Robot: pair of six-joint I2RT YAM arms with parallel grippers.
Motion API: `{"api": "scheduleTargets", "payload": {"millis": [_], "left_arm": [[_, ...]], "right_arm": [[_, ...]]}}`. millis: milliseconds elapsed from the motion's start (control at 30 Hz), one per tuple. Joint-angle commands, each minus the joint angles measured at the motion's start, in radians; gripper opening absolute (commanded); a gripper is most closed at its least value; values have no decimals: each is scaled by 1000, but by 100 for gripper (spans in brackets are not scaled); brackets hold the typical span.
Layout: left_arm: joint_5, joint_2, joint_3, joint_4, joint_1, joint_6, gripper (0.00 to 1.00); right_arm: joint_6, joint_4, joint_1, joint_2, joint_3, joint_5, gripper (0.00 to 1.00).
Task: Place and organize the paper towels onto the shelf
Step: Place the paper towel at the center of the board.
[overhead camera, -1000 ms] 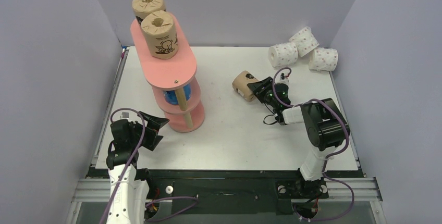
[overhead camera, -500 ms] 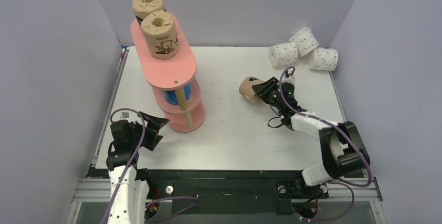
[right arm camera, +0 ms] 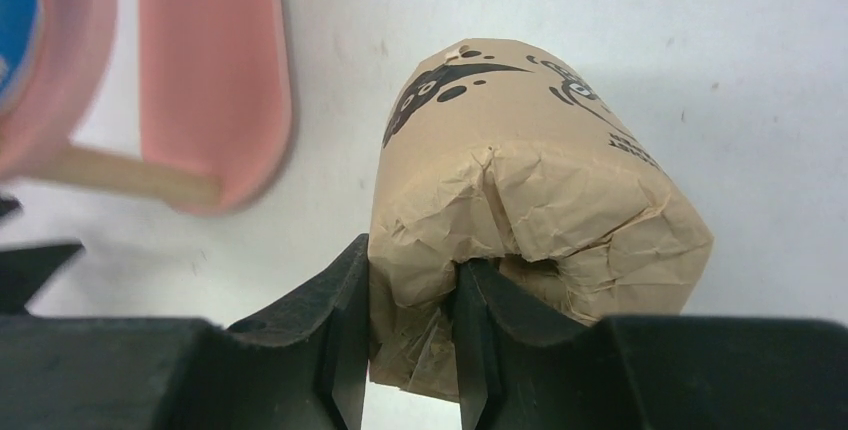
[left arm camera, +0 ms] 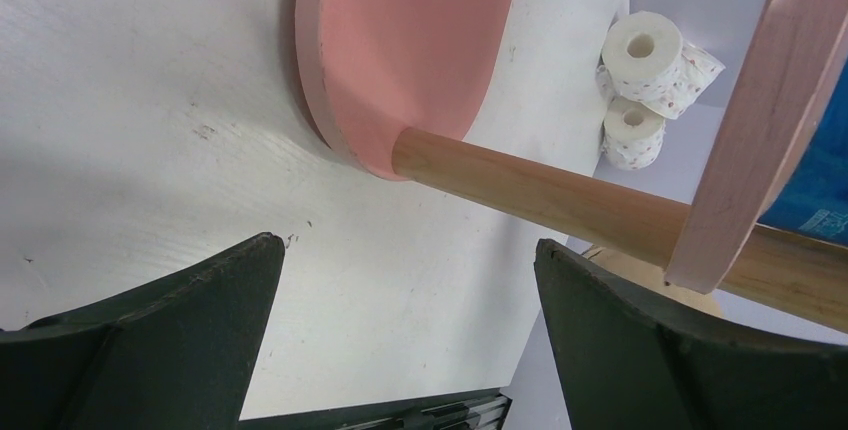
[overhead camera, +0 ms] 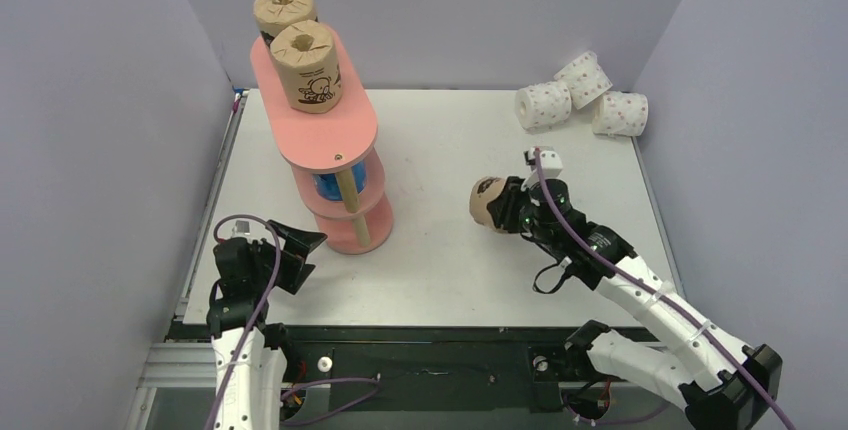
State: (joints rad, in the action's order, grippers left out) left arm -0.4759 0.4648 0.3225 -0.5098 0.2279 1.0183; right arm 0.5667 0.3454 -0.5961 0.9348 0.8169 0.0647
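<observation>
My right gripper [overhead camera: 505, 208] is shut on a brown paper towel roll with black print [overhead camera: 487, 202] at mid-table. In the right wrist view one finger sits in the roll's [right arm camera: 540, 180] hollow end and the other outside its wall, at the gripper [right arm camera: 412, 280]. The pink shelf [overhead camera: 345, 135] stands at left with two brown rolls [overhead camera: 306, 65] [overhead camera: 284, 10] on its top board and a blue roll [overhead camera: 328, 185] on the middle one. Three white pink-dotted rolls [overhead camera: 543, 105] [overhead camera: 584, 78] [overhead camera: 620, 113] lie at back right. My left gripper [overhead camera: 300, 250] is open beside the shelf's base [left arm camera: 410, 40], holding nothing.
A wooden post [left arm camera: 540, 195] of the shelf crosses just ahead of the left gripper [left arm camera: 405, 245]. Grey walls enclose the white table [overhead camera: 440, 260] on three sides. The shelf's bottom board [right arm camera: 215, 80] lies to the left of the held roll.
The right gripper closed on the brown roll and drew it toward the near side of the table as the arm folded back. The left arm barely moved.
</observation>
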Motion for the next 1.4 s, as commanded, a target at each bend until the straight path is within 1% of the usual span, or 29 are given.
{"api": "scheduleTargets", "payload": {"millis": [0, 33, 67, 133, 333, 467, 700, 767, 800, 833, 867, 900, 933, 1000, 1100, 1133, 1167, 1200, 1233, 1267, 1300, 1367], "left_arm": [[-16, -51, -9, -12, -2, 10, 97], [-15, -57, -9, -19, -2, 10, 97], [-12, -68, -11, -23, -2, 9, 97], [-9, -76, -14, -31, -2, 8, 97], [-4, -89, -22, -48, -2, 9, 97], [4, -96, -18, -65, -2, 2, 97], [4, -89, -19, -57, -2, -3, 97], [1, -88, -20, -50, -2, -3, 97], [0, -87, -21, -49, -2, -3, 97], [-4, -86, -22, -45, -1, -3, 96], [-9, -85, -25, -43, -2, -4, 96], [-11, -86, -27, -40, -2, -4, 96], [-13, -85, -28, -41, -1, -5, 97], [-15, -88, -31, -41, -1, -8, 96], [-12, -91, -32, -42, -2, -9, 96], [-10, -91, -33, -40, -2, -10, 96], [-9, -92, -34, -38, -2, -10, 96], [-9, -92, -34, -37, -2, -9, 96], [-8, -92, -34, -38, -2, -9, 96], [-9, -91, -32, -37, -2, -8, 96], [-9, -91, -33, -38, -2, -7, 96], [-10, -94, -34, -41, -1, -5, 96]], "right_arm": [[-92, 301, -206, 1, 68, 154, 25], [-94, 328, -241, 18, 77, 183, 25], [-94, 367, -309, 27, 94, 234, 25], [-89, 408, -385, 65, 113, 283, 25], [-87, 401, -502, 196, 131, 310, 26], [-97, 396, -542, 284, 158, 314, 27], [-84, 385, -554, 317, 158, 299, 33], [-78, 385, -556, 315, 159, 292, 37], [-75, 386, -556, 310, 161, 291, 43], [-69, 391, -556, 303, 164, 291, 46], [-64, 399, -556, 298, 169, 298, 53], [-53, 404, -556, 287, 173, 303, 57], [-47, 415, -557, 278, 180, 313, 64], [-26, 427, -559, 241, 187, 331, 69], [22, 420, -557, 140, 181, 381, 74], [40, 412, -556, 117, 168, 434, 77], [93, 409, -554, 71, 154, 468, 81], [130, 411, -545, 49, 147, 550, 82], [240, 421, -542, 0, 127, 593, 83], [277, 417, -530, -24, 112, 650, 83], [301, 404, -517, -77, 77, 651, 83], [265, 343, -464, -151, 13, 580, 84]]}}
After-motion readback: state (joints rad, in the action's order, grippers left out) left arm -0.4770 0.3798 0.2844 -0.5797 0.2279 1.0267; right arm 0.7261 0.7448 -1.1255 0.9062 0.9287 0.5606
